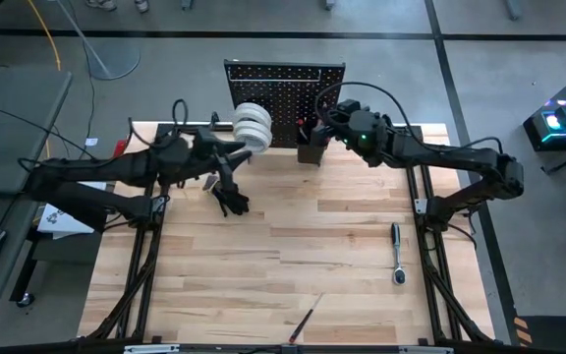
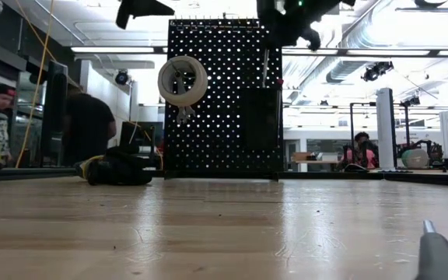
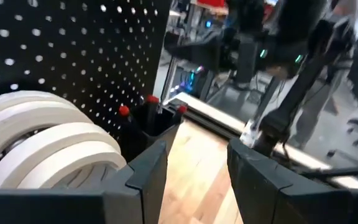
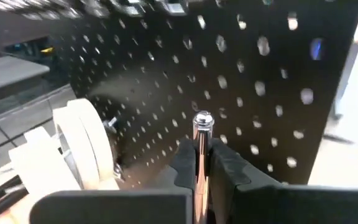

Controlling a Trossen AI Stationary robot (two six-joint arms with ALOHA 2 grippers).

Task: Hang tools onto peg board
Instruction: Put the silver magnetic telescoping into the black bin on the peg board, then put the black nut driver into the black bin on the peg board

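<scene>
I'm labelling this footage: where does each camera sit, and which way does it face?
High: overhead, straight down; table, both arms.
Low: table height, facing the peg board; arms above.
Left wrist: past the open left gripper at tape rolls.
Right wrist: right gripper shut on a silver tool.
All share the board.

Light wood-plank bench [image 1: 263, 265]. Black peg board [image 1: 285, 87] standing upright at far edge. Silver ratchet [image 1: 397, 253] lying flat toward right side. Slim red-handled screwdriver [image 1: 303, 323] lying near front edge, well apart from ratchet.
</scene>
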